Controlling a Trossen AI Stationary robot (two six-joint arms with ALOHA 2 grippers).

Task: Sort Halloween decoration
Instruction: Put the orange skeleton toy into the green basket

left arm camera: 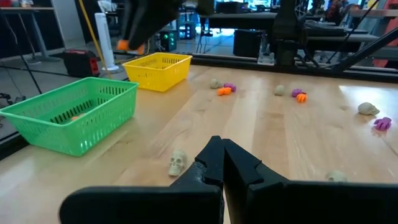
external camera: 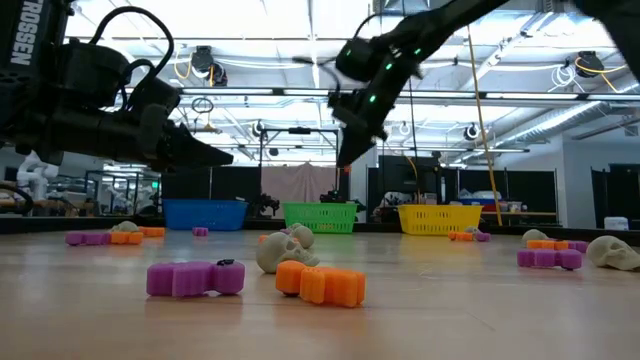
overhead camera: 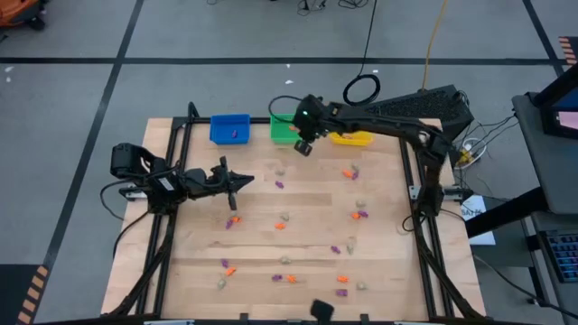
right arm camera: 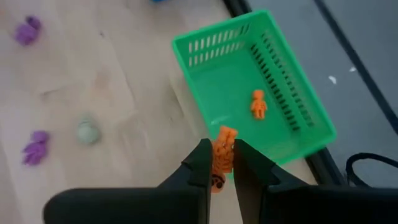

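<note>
The pale wooden desk [overhead camera: 298,244] carries scattered purple, orange and beige plastic trinkets [overhead camera: 284,219]. At its far edge, the green plastic basket [right arm camera: 283,93] holds one orange figure [right arm camera: 258,104]. Above its near rim, the right tool [right arm camera: 219,163] grips an orange trinket [right arm camera: 222,149]. The left tool [left arm camera: 219,163] hovers closed, empty.

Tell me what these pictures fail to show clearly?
- Yellow bin, high view: the right arm crosses its far part, hiding some of the inside.
- Blue bin, low view: its wall hides what lies inside.
- Orange trinket, right wrist view: the right tool covers its sides, so its shape is unclear.
</note>
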